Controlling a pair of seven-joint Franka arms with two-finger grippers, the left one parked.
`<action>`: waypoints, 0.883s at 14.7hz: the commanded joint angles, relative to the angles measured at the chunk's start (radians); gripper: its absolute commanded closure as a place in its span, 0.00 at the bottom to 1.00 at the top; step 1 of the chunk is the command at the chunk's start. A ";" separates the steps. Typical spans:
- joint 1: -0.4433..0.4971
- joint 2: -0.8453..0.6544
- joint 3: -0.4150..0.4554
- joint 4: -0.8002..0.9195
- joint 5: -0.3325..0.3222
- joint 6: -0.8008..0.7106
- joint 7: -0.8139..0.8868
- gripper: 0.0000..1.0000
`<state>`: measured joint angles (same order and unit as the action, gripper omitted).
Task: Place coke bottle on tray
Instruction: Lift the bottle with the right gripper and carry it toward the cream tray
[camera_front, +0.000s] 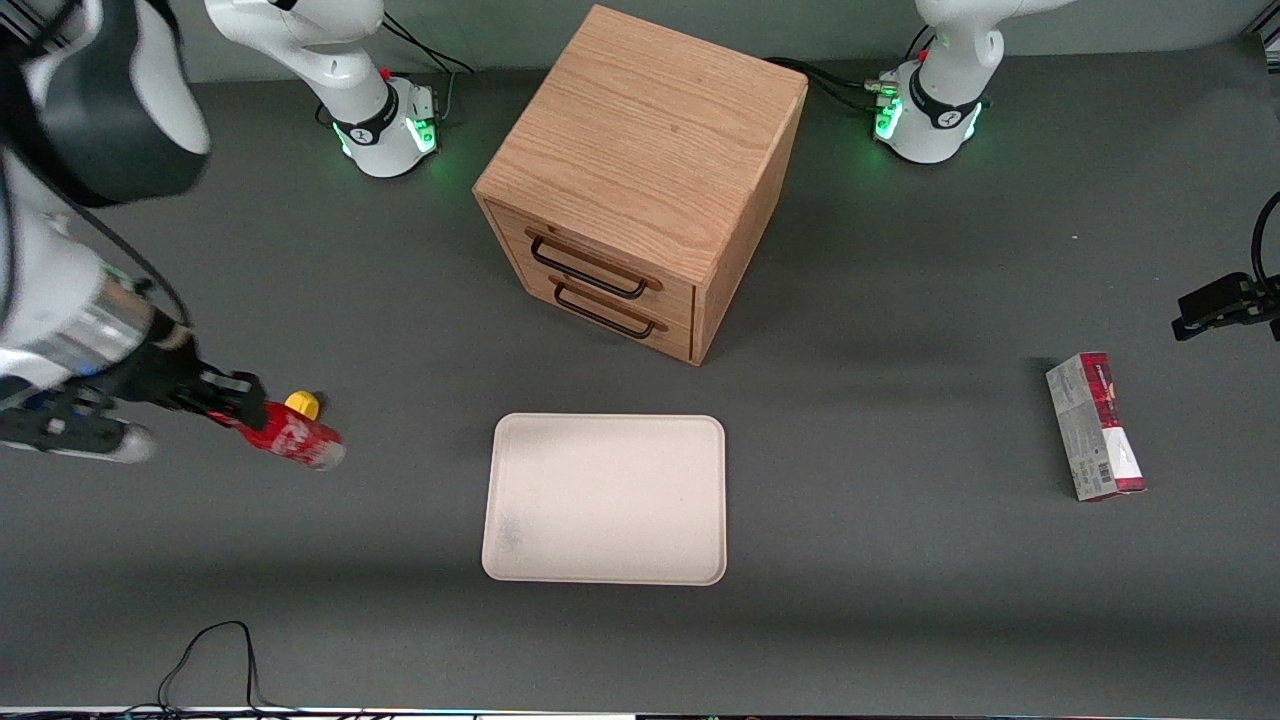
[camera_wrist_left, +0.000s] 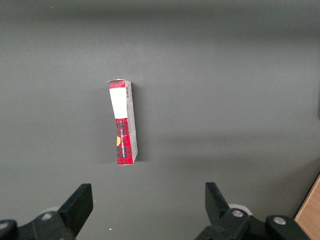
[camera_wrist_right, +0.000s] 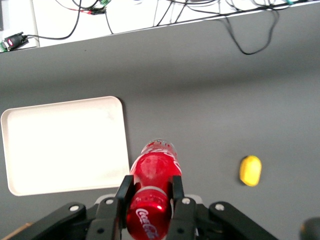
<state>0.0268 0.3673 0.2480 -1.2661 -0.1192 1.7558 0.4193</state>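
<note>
The coke bottle (camera_front: 292, 440) is clamped between the closed fingers of the gripper (camera_front: 236, 402), carried tilted above the table toward the working arm's end, well apart from the tray (camera_front: 605, 497), presumably for transfer.

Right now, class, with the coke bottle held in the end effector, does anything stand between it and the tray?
Nothing visible does. The end effector is shut on the coke bottle, and only bare table lies between it and the tray. The yellow lump sits beside the bottle, off that path.
</note>
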 joint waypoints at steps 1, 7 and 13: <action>0.050 0.181 0.059 0.180 -0.103 -0.001 0.075 1.00; 0.149 0.399 0.060 0.248 -0.168 0.195 0.142 1.00; 0.163 0.496 0.060 0.235 -0.220 0.297 0.141 1.00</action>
<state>0.1802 0.8320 0.3009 -1.0810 -0.2901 2.0478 0.5373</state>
